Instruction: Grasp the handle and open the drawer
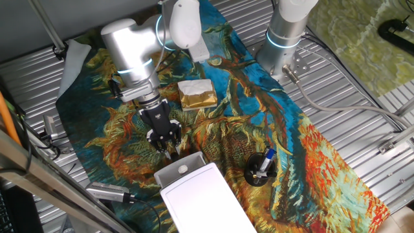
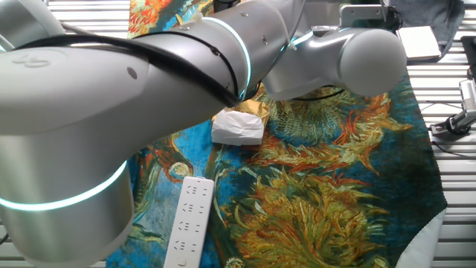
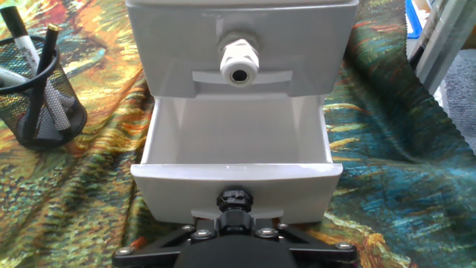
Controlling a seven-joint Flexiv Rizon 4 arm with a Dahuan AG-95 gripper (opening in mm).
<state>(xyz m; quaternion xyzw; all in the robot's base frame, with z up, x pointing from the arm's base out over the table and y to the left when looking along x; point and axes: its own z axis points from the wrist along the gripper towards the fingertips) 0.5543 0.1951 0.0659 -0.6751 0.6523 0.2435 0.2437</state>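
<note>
The flat white box lies at the near end of the cloth. Its lower drawer is slid out toward me, and its empty tray shows in the hand view. In the one fixed view the drawer sticks out of the box's far end. My gripper is right against the drawer's front face, with its fingers drawn together at the middle. This drawer's black handle shows at my gripper's fingers. A white knob sits on the closed front above. In the other fixed view the arm hides my gripper.
A black mesh pen holder stands right of the box and also shows in the hand view. A gold-foil block with a white top lies behind my gripper. A white power strip lies on the patterned cloth.
</note>
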